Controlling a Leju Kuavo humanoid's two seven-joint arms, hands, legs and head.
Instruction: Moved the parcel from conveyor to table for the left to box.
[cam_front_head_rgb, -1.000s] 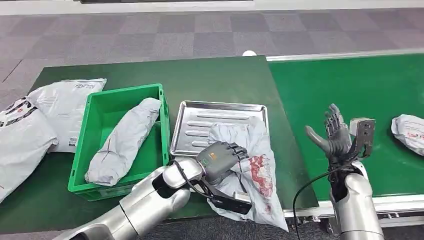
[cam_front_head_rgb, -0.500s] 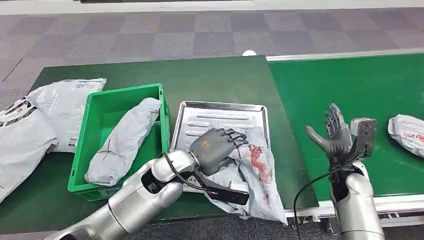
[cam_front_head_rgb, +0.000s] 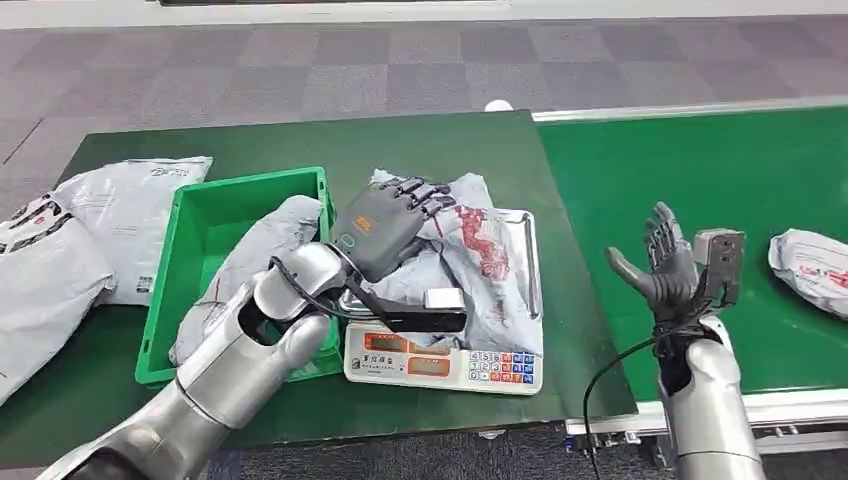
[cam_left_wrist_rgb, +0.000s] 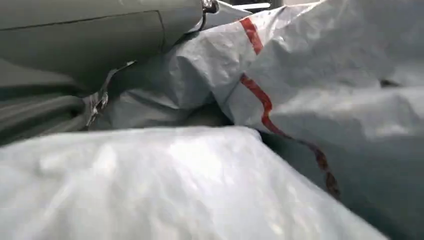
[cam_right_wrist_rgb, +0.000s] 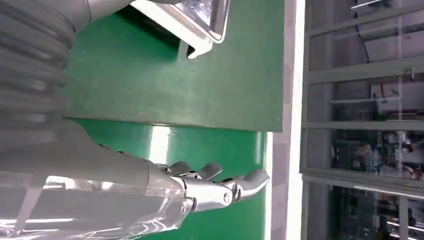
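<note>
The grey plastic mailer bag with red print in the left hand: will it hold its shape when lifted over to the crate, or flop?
Likely floppy: the grey plastic mailer bag with red print is crumpled and drapes over the metal scale tray where the left hand grips it. Its glossy film probably makes it slippery. It looks light for its size, though its contents are hidden.

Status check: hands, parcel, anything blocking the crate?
Left hand grips parcel above the scale tray. Right hand open over conveyor. Green crate already holds one parcel.
</note>
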